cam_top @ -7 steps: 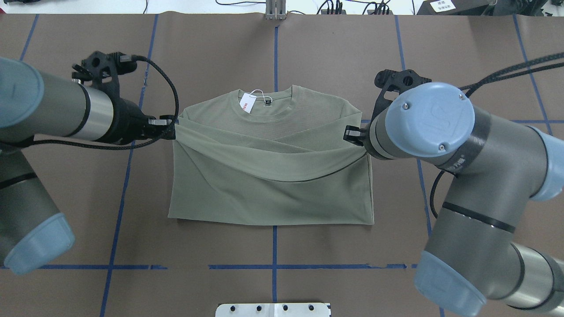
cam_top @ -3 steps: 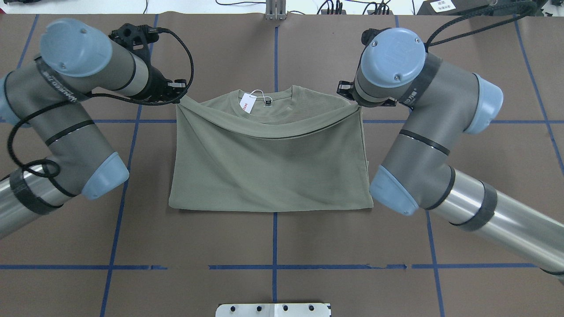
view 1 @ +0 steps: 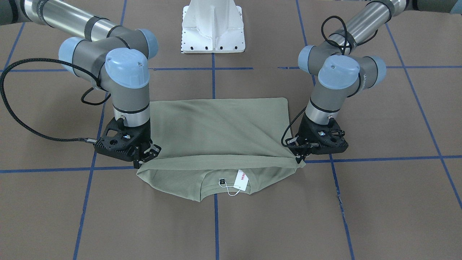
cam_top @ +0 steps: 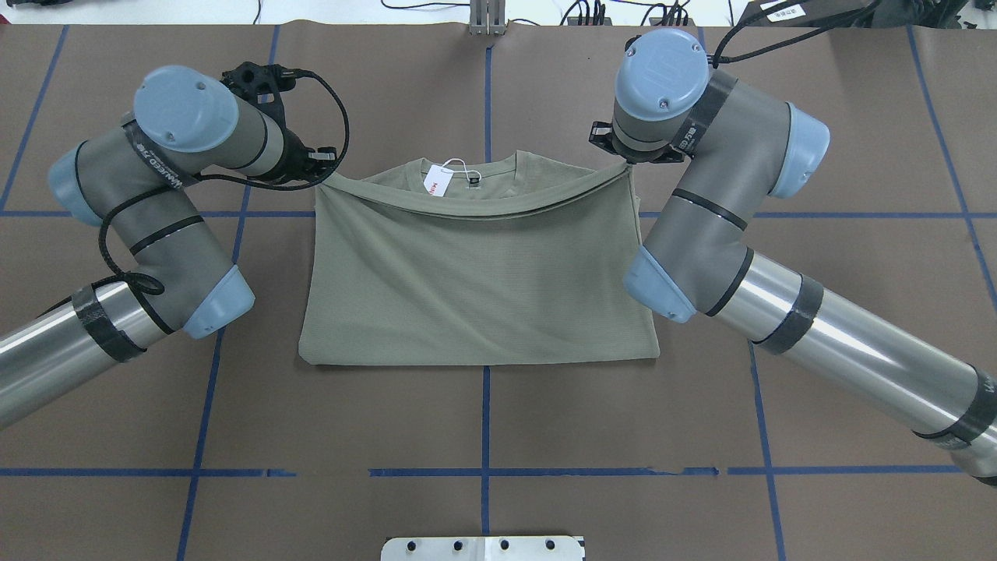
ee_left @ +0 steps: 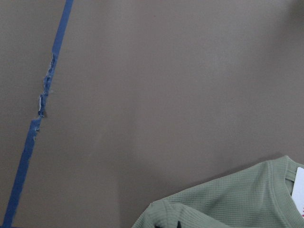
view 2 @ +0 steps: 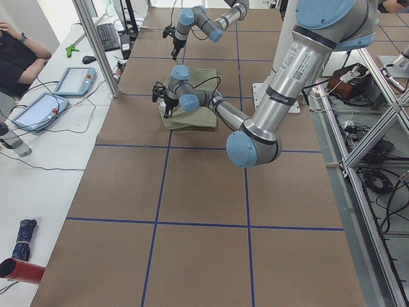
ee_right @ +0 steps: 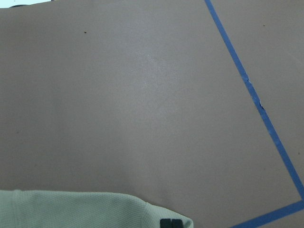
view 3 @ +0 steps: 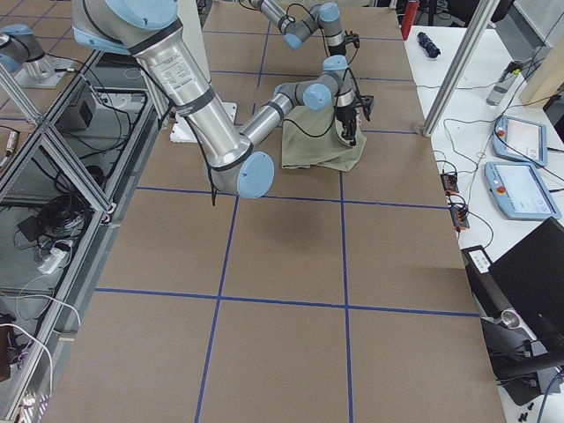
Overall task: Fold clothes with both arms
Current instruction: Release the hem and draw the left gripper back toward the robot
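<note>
Brown counter in the front view carries the shirt, its hem brought near the collar. My left hand and right hand each pinch one hem corner. Overhead, the edge sags between them; I judge the cloth soft and light, best gripped at corners.

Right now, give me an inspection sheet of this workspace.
Surface: brown table with blue tape lines.
Job's things: green shirt folded in half, hem drawn up near the collar; white tag showing.
Clutter: nothing seen.
Grippers: left gripper and right gripper each shut on a hem corner.
Cables: black cables loop off both wrists; the left one passes close to the shirt's corner.
Surroundings: white base; desk with tablets; a seated person.
</note>
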Robot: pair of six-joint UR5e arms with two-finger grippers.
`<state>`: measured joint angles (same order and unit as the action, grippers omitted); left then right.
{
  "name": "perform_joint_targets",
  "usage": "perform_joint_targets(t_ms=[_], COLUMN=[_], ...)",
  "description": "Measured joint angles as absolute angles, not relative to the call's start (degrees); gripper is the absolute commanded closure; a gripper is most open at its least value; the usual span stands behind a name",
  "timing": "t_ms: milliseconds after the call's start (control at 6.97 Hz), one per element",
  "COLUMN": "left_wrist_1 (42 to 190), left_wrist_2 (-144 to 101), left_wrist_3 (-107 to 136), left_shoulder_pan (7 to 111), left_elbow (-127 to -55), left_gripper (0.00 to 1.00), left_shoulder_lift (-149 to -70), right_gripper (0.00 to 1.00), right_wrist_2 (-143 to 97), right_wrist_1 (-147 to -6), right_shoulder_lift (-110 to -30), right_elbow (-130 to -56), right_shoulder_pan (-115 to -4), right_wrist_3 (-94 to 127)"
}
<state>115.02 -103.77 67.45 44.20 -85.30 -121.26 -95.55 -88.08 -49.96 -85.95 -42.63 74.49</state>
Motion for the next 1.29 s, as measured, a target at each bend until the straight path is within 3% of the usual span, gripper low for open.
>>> perform_joint_targets(t_ms=[430,574,717,1004,1291], left_wrist_1=[115.47,115.48,115.51,115.29,115.46], left_wrist_2=[-103.21,-103.19,-103.16,-103.63,-104.05], left_wrist_3=[67.47,67.42,67.22,62.49,59.54], left_shoulder_pan=[42.7,42.59,42.53,42.69,42.48], left_elbow=[-84.51,-84.49,-84.48,-86.6,-93.86], left_gripper=[1.0,0.28,0.0,0.0,0.0], left_shoulder_lift=[-121.41,-121.37,-121.28,-120.64,-116.25], right_gripper=[1.0,0.02,0.0,0.0,0.0], right_wrist_2=[-95.54,-95.52,-95.42,-95.61,-96.52], right_wrist_1=[-85.7,-85.64,-85.57,-84.24,-83.43], right_shoulder_lift=[-49.89,-49.96,-50.1,-50.17,-50.81], right_elbow=[-82.31,-81.95,-81.81,-82.15,-84.0], right_shoulder_pan=[-43.22,-43.28,-43.27,-43.26,-43.45], right_wrist_3=[72.5,72.18,72.02,70.26,67.02])
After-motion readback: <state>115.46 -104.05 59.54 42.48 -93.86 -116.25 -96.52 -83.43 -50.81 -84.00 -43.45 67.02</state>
